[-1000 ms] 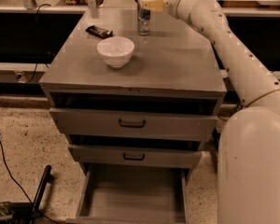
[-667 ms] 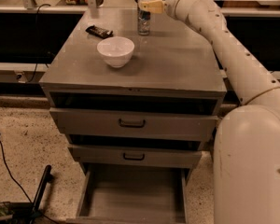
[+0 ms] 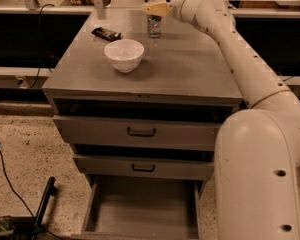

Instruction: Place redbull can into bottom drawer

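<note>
The can point(image 3: 154, 27) stands upright behind the white bowl point(image 3: 124, 54), a little to its right. The gripper point(image 3: 155, 9) sits at the can's top; it is open, not gripping. Far below the bowl, the bottom drawer point(image 3: 145, 211) hangs open.

A robot test lab or workshop: a grey metal table point(image 3: 190, 74) on a speckled floor point(image 3: 25, 149), a black cable point(image 3: 10, 184) trailing left, dark benches point(image 3: 35, 39) behind. A white robot arm's point(image 3: 240, 59) tool point(image 3: 155, 8) sits at the table's far edge, at a can's top.
</note>
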Tool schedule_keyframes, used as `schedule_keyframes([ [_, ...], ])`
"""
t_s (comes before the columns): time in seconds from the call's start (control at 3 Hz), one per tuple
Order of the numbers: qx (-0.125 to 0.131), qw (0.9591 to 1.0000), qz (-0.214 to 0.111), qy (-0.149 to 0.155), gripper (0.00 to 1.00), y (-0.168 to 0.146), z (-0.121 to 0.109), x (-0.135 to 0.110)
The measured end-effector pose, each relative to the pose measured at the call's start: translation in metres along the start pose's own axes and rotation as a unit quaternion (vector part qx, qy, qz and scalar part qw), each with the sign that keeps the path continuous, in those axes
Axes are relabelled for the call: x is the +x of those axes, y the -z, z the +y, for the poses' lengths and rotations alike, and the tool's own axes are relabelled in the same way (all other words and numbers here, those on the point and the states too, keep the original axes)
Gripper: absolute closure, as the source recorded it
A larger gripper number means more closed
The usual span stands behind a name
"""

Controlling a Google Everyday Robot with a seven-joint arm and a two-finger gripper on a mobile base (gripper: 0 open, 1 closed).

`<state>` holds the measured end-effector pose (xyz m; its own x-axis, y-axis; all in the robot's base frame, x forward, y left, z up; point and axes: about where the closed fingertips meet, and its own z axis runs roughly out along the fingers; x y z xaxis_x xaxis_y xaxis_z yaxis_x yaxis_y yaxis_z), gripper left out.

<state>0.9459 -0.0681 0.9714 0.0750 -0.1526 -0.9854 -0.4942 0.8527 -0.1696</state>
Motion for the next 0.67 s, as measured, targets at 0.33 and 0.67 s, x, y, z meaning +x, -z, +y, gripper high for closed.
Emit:
schedule_keyframes([
  [0.33,-0.016,0.9998,0.009,-0.01,0.0,-0.013,0.011,0.009],
  [0.67,-0.023,0.9994,0.019,-0.017,0.0,-0.023,0.017,0.022],
])
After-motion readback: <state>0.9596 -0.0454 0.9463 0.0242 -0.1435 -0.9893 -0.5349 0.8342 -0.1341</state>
